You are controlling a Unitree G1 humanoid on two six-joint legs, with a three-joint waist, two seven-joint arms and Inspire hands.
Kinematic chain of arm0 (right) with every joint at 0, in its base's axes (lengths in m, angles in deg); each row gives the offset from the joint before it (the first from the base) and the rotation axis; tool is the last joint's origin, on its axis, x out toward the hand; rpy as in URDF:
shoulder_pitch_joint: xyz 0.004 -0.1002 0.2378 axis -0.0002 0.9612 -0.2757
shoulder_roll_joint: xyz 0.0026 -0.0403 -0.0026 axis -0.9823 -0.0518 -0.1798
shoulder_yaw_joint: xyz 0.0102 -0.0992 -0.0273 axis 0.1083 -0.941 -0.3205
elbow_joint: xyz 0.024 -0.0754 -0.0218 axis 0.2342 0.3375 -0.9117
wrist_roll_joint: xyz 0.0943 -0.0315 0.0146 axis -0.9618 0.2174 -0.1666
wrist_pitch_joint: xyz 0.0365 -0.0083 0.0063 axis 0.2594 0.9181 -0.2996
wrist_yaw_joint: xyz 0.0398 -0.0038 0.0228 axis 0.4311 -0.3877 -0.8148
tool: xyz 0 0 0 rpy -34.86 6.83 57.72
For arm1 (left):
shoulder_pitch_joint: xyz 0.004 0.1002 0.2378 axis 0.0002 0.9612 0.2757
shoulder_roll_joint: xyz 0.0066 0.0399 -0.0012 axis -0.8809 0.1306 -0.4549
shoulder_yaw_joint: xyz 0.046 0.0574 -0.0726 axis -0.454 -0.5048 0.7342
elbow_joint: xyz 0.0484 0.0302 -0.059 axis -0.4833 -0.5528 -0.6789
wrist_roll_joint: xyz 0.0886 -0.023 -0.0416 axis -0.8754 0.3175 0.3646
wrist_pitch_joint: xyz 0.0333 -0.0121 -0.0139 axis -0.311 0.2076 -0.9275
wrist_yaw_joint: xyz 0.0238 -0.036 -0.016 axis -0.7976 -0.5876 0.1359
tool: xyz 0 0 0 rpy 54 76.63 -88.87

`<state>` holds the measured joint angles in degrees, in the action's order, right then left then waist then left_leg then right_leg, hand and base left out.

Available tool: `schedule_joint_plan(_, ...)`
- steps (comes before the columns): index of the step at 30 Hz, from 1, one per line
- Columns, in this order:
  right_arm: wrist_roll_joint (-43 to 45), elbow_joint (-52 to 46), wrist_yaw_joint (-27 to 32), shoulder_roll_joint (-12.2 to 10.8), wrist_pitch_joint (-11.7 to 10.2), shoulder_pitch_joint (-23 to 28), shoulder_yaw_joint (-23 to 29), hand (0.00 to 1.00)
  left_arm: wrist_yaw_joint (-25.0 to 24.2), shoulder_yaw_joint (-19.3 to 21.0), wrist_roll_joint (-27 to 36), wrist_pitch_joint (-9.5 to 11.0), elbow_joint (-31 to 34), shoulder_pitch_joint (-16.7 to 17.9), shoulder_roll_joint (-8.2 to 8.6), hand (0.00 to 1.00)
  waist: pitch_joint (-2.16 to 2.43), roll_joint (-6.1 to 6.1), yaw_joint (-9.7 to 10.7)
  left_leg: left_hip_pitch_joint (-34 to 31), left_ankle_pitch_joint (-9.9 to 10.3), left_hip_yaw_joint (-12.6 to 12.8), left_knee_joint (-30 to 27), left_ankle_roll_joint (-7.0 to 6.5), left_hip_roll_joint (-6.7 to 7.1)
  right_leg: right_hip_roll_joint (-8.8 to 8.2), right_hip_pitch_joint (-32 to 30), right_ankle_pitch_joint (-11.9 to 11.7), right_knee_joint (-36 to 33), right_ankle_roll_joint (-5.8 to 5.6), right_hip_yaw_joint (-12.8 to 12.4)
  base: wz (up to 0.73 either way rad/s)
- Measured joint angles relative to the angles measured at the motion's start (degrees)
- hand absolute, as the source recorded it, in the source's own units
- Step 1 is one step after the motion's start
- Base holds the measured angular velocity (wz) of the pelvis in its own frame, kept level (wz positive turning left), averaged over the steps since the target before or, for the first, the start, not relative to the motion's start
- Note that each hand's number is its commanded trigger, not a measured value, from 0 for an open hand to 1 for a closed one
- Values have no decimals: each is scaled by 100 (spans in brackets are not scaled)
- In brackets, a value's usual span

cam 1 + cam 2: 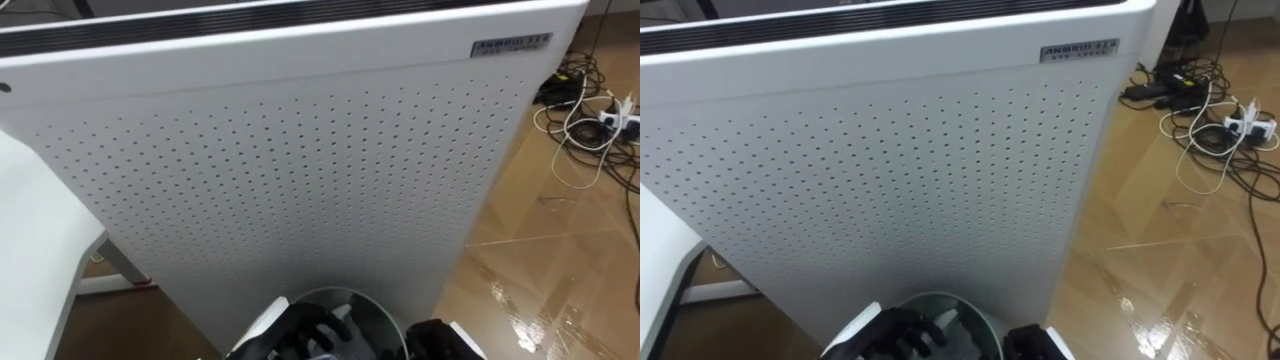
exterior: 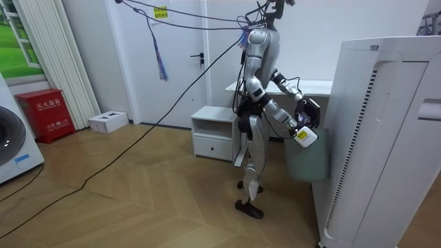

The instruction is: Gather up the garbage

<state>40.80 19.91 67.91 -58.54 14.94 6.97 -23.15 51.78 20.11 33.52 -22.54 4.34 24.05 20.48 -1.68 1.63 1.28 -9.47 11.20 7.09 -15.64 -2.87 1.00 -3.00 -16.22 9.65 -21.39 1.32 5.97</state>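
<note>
Cut off at the bottom edge, the left robot hand and right robot hand flanked the bin; the right one gripped it. The bin sat against a white perforated panel, whose nameplate was too small to read.

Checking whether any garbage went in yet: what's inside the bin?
The left hand lies across the bin's opening; beside it, a strip of grey inner wall. The hand covers only part of the inside; something pale grey shows beside the fingers.
</note>
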Motion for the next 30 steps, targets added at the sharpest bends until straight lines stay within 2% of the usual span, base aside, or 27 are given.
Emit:
schedule_joint_plan(9, 56, 4, -237, 10, -24, 8, 51, 100, 39, 70, -105, 276, -6, 2, 53, 0, 3, -7, -2, 4, 0, 18, 4, 0, -2, 14, 0, -1, 5, 0, -42, 0)
schedule_joint_plan(21, 59, 9, -289, 9, -24, 11, 51, 100, 45, 66, -106, 385, -145, 5, 66, 0, 7, -1, -37, 3, 1, 21, 3, 1, -10, 25, -1, -4, 22, 3, -41, 0)
schedule_joint_plan(30, 51, 9, -288, 30, -25, 21, 51, 100, 44, 91, -110, 480, -228, 24, 50, 0, 27, 31, -50, -3, 3, 16, -12, 4, -22, 33, 1, -5, -22, 11, 7, 1)
